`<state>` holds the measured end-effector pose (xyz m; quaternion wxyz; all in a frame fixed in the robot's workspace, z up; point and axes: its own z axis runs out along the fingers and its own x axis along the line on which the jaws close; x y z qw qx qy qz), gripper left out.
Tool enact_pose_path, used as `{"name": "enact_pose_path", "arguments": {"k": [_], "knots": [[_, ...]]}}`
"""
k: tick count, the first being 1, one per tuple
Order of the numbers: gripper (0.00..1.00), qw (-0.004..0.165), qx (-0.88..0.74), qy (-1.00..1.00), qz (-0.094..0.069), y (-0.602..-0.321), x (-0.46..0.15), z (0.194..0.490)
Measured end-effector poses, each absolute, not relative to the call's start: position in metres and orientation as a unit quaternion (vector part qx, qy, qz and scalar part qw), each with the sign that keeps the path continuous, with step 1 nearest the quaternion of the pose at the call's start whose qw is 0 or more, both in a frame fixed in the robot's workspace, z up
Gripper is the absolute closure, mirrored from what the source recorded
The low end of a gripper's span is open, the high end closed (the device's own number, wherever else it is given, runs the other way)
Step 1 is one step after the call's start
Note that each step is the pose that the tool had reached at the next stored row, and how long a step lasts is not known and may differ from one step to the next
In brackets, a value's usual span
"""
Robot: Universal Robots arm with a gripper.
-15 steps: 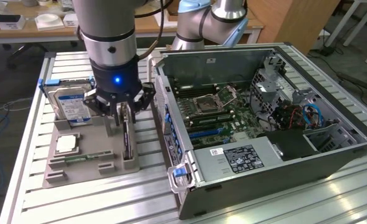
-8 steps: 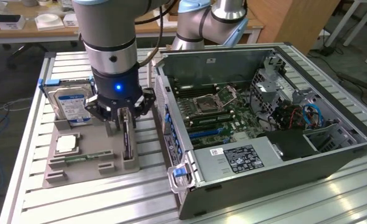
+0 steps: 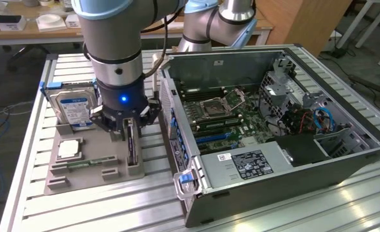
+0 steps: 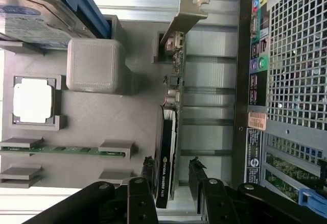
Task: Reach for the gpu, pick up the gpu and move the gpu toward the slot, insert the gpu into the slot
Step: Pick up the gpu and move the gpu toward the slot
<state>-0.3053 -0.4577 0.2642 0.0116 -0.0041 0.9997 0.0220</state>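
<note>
Slatted metal table [image 3: 112, 208] carries a grey tray [image 3: 93, 145], with an open computer case [image 3: 293, 188] at 3 o'clock from it. We see the gpu [image 3: 132, 147] standing on edge in the tray. The gripper [image 3: 126, 130] is spread wide, 1 finger either side. From the gripper, a hard drive [image 3: 74, 106] stands at 10 o'clock, with a processor [image 3: 69, 149] and memory stick [image 3: 87, 163] at 8.

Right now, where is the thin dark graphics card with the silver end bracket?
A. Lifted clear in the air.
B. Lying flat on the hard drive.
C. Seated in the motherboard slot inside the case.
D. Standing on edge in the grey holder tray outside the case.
D: the thin dark graphics card with a silver end bracket stands on edge in the grey plastic holder tray, the open claw straddling it.
</note>
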Motion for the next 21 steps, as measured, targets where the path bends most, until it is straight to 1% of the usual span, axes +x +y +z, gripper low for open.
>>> {"name": "enact_pose_path", "arguments": {"k": [14, 21], "knots": [[0.58, 0.012, -0.004, 1.0, 0.022, -0.46, -0.305, 0.243], [0.58, 0.012, -0.004, 1.0, 0.022, -0.449, -0.305, 0.239]]}}
